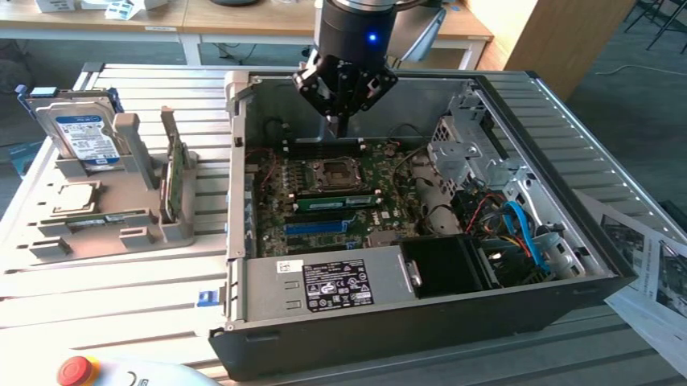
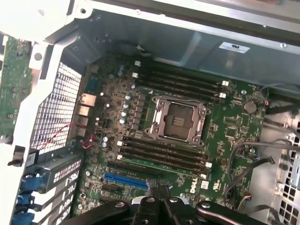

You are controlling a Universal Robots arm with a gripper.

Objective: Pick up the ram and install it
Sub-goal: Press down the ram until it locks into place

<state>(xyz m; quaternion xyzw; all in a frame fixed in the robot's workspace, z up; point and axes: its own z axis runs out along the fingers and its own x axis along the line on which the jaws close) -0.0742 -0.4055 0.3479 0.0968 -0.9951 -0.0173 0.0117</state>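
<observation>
The gripper (image 1: 339, 122) is seen at the upper centre of the exterior view, above the far part of the open computer case (image 1: 601, 265), with its fingers drawn together; no stick can be made out between them. The ram (image 1: 336, 202) is judged to be the narrow green stick already lying in a slot just below the CPU socket (image 1: 327, 171) at the centre of the frame, though whether it is fully seated cannot be told. In the wrist view the closed fingertips (image 2: 159, 197) sit at the bottom centre, just right of the blue slot (image 2: 125, 180). If the closed fingers are lowered off line, the socket or the motherboard (image 1: 281, 225) could be struck, and a half-seated stick could be tilted or bent by an uneven push. The case rests on a slatted metal table (image 1: 129, 273); at the left of the exterior view a grey holder (image 1: 129, 225) carries a hard drive (image 1: 86, 133) and a card, and wooden desks stand at the top.
</observation>
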